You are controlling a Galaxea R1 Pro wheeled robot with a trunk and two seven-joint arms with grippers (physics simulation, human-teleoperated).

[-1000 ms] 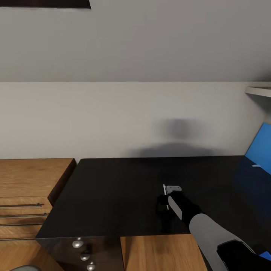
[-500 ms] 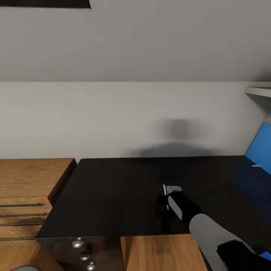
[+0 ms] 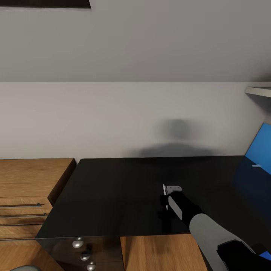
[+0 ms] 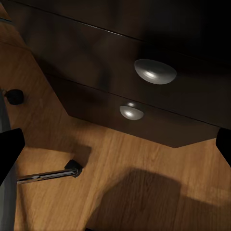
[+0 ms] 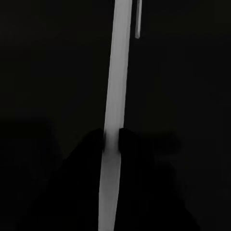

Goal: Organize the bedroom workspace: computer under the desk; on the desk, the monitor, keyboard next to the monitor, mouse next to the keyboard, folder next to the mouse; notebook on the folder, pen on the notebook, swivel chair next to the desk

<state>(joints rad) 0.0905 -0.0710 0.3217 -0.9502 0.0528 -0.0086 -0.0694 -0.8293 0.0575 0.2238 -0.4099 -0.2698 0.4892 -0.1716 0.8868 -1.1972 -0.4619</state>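
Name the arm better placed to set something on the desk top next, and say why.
Right. The right gripper is over the desk top, shut on a thin white pen. The left gripper hangs low, facing the drawer knobs and floor.

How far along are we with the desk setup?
Done: nothing I can confirm. In hand: the right gripper is shut on a thin white pen over the desk. Left: the folder goes on the desk, then notebook and pen on top.
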